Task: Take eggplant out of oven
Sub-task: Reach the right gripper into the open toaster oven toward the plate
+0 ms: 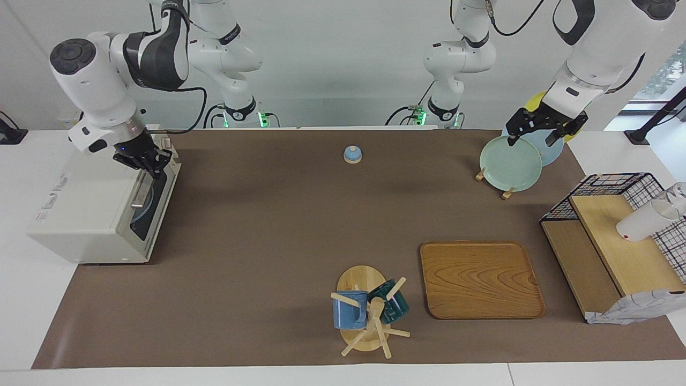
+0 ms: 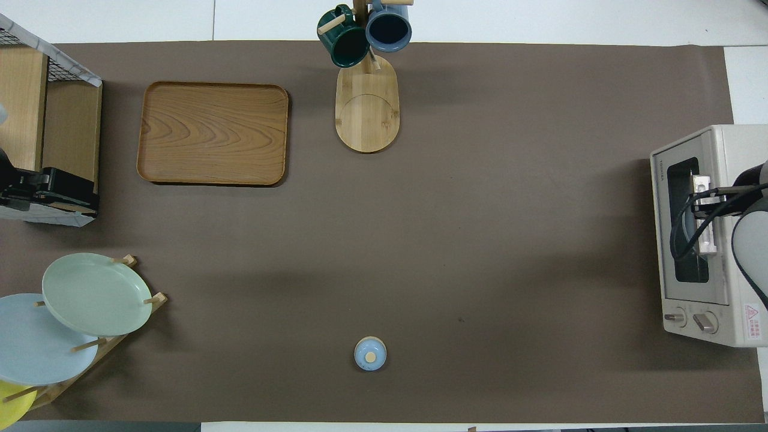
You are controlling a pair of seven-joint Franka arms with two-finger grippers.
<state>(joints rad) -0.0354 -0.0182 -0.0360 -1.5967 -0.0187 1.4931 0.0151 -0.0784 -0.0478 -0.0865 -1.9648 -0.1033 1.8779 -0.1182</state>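
The off-white oven [image 1: 86, 214] stands at the right arm's end of the table, and its dark glass door [image 1: 150, 206] is closed. The eggplant is hidden. Through the glass only a pale bluish plate shows. My right gripper [image 1: 151, 167] is shut, with its fingertips down at the middle of the metal bar handle [image 1: 140, 192]. I cannot tell whether they touch the bar. In the overhead view this gripper [image 2: 703, 195] lies over the handle [image 2: 709, 237] of the oven [image 2: 735, 324]. My left gripper [image 1: 532, 138] waits open in the air above the plate rack.
A rack with green [image 1: 510, 163], blue and yellow plates, a wire shelf unit [image 1: 616, 241], a wooden tray [image 1: 479, 279], a mug tree [image 1: 370, 311] and a small blue bell [image 1: 352, 154] stand on the brown mat.
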